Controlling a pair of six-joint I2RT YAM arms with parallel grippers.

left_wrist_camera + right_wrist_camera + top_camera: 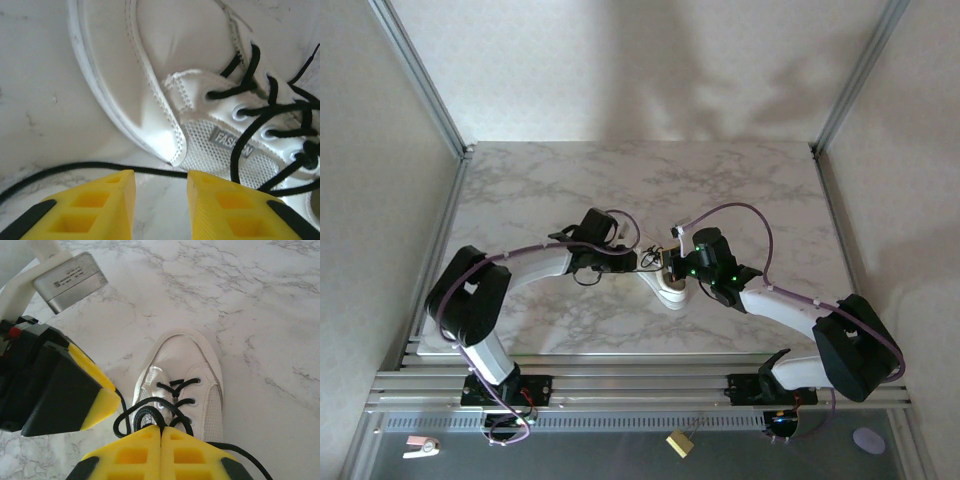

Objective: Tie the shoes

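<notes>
White low-top sneaker [182, 357] sits upright on its sole near the centre of the marble tabletop [250, 290], btwn the two arms' hands, toe end pointing away from the right hand [160, 432]. Its thin black laces [172, 402] cross thru the eyelets, w/ loose loops bunched at the tongue and one strand trailing off to the side onto the tabletop. The right hand hangs over the tongue end, yellow fingers pressed together w/ no gap. Lace loops run in at the seam and look pinched there. The left hand [160, 177] is low beside the sneaker's flank, close to the eyelet row, fingers partly apart & gripping nothing. A single lace strand crosses the tabletop just past its tips, not btwn the pads. Overhead cam: both hands converge at the sneaker's opening, nearly touching each other.
</notes>
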